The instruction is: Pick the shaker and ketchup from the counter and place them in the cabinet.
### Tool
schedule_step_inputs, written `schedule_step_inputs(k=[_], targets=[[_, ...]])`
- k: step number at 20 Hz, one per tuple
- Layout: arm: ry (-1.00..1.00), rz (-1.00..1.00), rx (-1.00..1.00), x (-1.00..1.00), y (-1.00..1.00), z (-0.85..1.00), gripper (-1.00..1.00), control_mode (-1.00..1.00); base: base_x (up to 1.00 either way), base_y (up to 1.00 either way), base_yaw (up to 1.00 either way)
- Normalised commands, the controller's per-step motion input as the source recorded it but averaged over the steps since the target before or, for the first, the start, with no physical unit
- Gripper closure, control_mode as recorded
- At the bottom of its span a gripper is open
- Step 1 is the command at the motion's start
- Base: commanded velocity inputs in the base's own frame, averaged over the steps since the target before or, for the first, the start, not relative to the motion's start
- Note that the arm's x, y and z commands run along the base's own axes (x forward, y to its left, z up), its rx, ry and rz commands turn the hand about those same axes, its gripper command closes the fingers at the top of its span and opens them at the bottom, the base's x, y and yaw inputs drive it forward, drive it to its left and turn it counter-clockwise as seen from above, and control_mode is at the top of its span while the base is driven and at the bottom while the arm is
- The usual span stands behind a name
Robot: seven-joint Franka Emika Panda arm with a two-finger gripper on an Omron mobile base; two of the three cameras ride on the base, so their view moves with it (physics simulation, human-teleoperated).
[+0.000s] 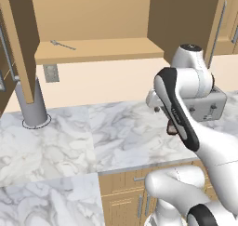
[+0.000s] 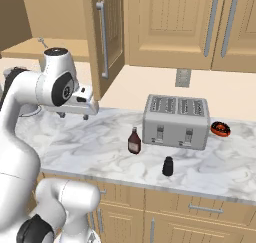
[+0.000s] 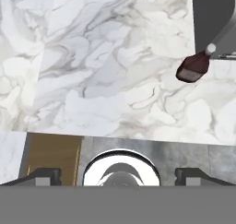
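Ketchup (image 2: 134, 141) and shaker (image 2: 168, 166) (apart) on marble counter (image 2: 90, 147)

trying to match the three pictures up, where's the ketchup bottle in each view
Left base view: ketchup at right of centre, mostly hidden behind the arm.
Right base view: centre, on the counter, left of the toaster.
Hand view: upper right, lying across the picture.
Shared landmark: the toaster beside it.
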Motion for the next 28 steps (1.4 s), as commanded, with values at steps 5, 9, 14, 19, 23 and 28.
schedule_step_inputs(k=[5,9,14,19,23,28], targets=[[-0.03,0.00,0.00,-0.54,-0.01,-0.20,-1.00,-1.00,0.00,0.00,0.00],[-0.05,0.01,0.00,-0.61,-0.06,-0.19,-1.00,-1.00,0.00,0.00,0.00],[-0.05,0.07,0.00,-0.56,-0.17,-0.18,-1.00,-1.00,0.00,0.00,0.00],[-0.05,0.11,0.00,-0.48,-0.27,-0.20,-1.00,-1.00,0.00,0.00,0.00],[-0.01,0.12,0.00,-0.27,-0.42,-0.18,-1.00,-1.00,0.00,0.00,0.00],[-0.02,0.16,0.01,-0.07,-0.50,-0.15,-1.00,-1.00,0.00,0.00,0.00]])
